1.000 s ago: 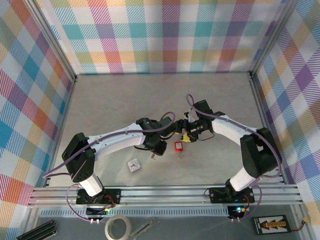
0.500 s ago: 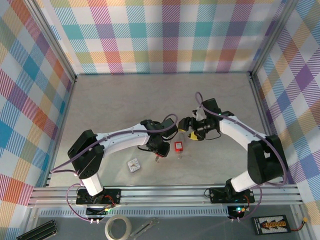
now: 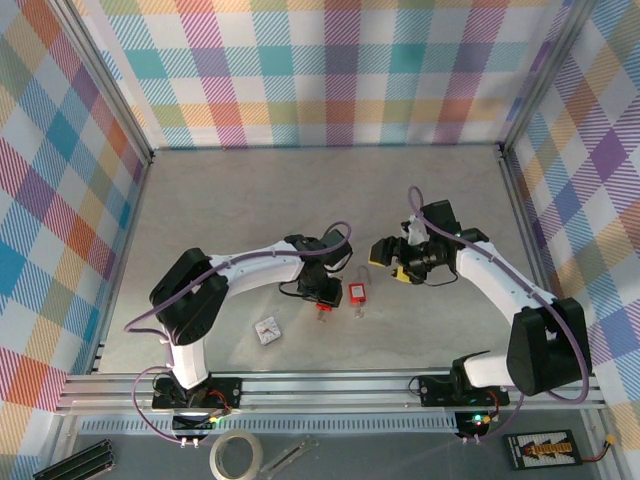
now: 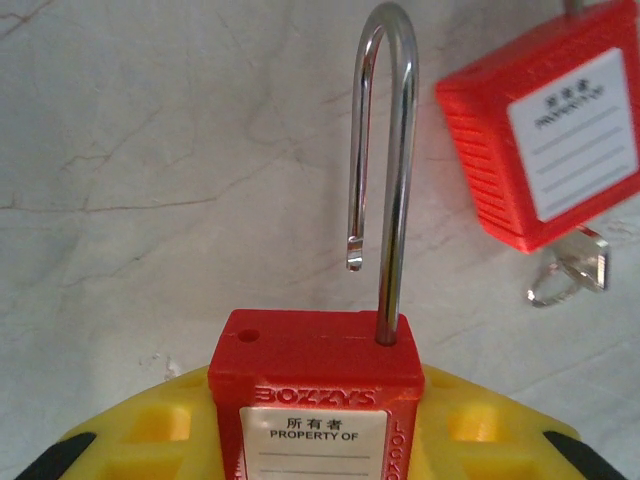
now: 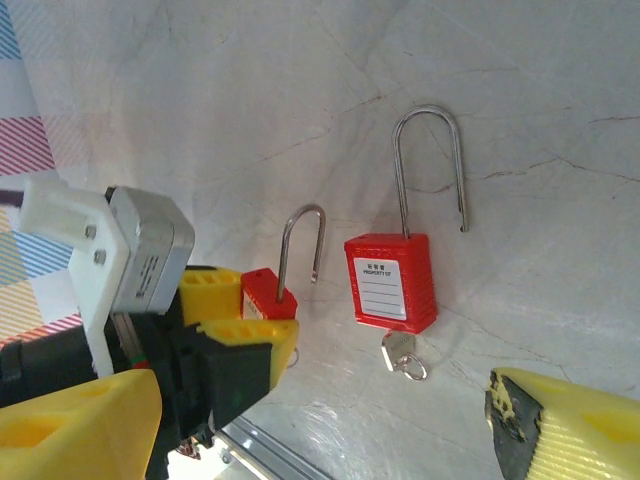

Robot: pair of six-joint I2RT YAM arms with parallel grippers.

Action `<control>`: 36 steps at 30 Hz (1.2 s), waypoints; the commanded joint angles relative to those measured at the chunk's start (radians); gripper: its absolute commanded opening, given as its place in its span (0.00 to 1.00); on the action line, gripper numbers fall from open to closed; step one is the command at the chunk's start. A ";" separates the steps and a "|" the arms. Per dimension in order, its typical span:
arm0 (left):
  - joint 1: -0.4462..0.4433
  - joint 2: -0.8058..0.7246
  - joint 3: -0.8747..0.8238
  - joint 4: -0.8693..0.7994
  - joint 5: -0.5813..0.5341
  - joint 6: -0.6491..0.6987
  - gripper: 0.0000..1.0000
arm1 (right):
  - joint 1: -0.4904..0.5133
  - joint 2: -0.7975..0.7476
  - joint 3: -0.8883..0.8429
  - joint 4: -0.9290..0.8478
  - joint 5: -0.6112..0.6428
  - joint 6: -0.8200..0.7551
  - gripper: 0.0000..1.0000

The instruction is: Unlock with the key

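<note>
Near the middle of the surface, the right pincer has drawn back toward its own side and spread wide, with nothing between its yellow fingers. A second ago it sat close against the left pincer. That one has meanwhile edged nearer the second padlock and stays clamped narrow on the body of a red padlock.

The held lock's shackle stands up out of the body, its short leg hanging free above the empty hole, so it reads as open. Just beside it but apart, the second padlock lies flat where it was, its long shackle also free at one end. The key sticks out of its base with a small ring. I judge the unlocking done or nearly so, and the right arm's retreat a letting-go rather than a new reach.

Both lock bodies are boxy red plastic with white labels, and the lying one shows ribbed sides. The shackles are thin polished steel hoops, and the key is bright, flat metal. The surface is pale, matte and veined like stone.
</note>
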 commanded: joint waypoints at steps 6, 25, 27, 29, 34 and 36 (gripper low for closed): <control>0.062 0.016 -0.058 -0.018 -0.032 -0.043 0.04 | -0.004 -0.036 -0.024 -0.002 -0.018 -0.014 0.84; 0.086 0.105 0.041 -0.089 -0.241 -0.135 0.18 | -0.004 -0.085 -0.012 -0.034 -0.023 -0.021 0.84; 0.081 0.105 0.049 -0.090 -0.238 -0.142 0.24 | -0.004 -0.094 -0.015 -0.043 -0.020 -0.027 0.84; 0.081 0.102 0.049 -0.089 -0.226 -0.150 0.37 | -0.004 -0.099 -0.014 -0.050 -0.015 -0.031 0.84; 0.080 0.022 0.046 -0.080 -0.198 -0.182 0.64 | -0.004 -0.112 -0.015 -0.065 -0.022 -0.037 0.84; 0.084 -0.025 0.052 -0.075 -0.190 -0.190 0.71 | -0.005 -0.123 -0.009 -0.069 -0.033 -0.038 0.84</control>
